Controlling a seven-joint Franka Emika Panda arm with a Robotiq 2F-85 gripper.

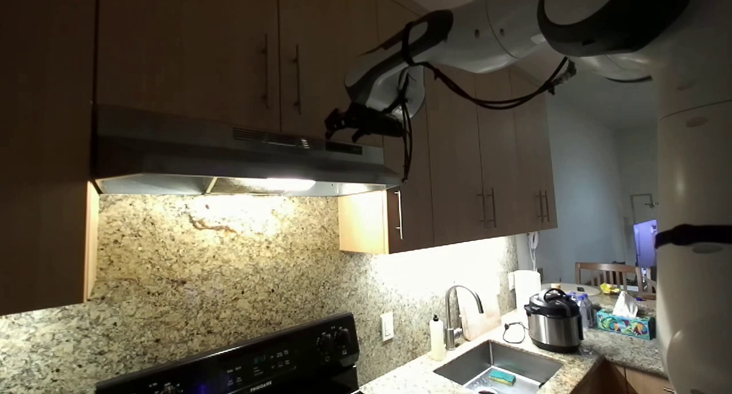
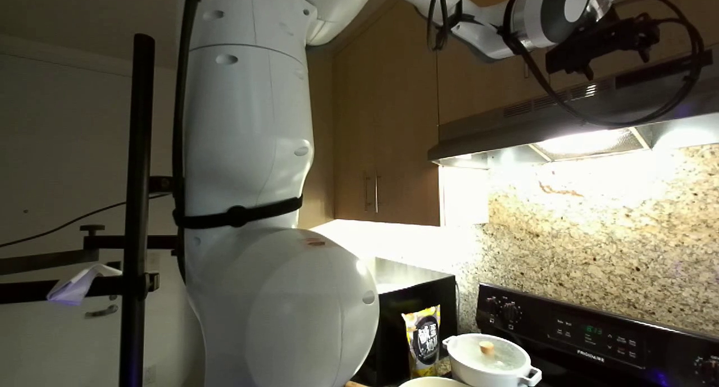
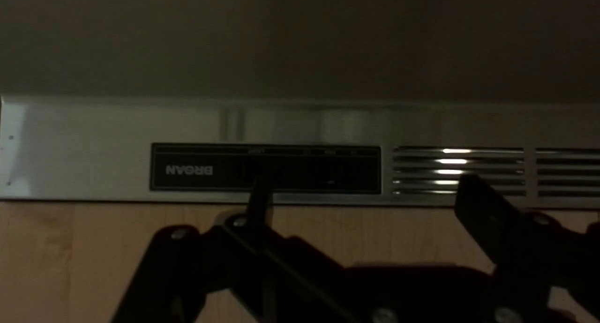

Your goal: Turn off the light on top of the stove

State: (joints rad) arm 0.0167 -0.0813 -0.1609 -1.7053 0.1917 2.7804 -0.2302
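The range hood (image 1: 171,148) hangs above the black stove (image 1: 257,365); both also show in an exterior view, hood (image 2: 494,131) and stove (image 2: 567,331). The hood light (image 1: 291,184) is lit and also shows bright there (image 2: 584,142). In the wrist view the hood's black control panel (image 3: 300,170) stands upside down, with a small light label (image 3: 256,151). My gripper (image 3: 366,178) is open and empty, its fingers wide apart. One fingertip overlaps the panel below that label; whether it touches cannot be told. The switches are too dark to make out. The gripper also shows in both exterior views (image 1: 342,135) (image 2: 616,65).
Wooden cabinets (image 1: 189,51) with long handles rise behind and above the hood. Black cables (image 2: 635,120) loop from the wrist in front of the hood. A white pot (image 2: 488,359) stands on the stove. A sink (image 1: 497,359) and a pressure cooker (image 1: 553,319) are farther along the counter.
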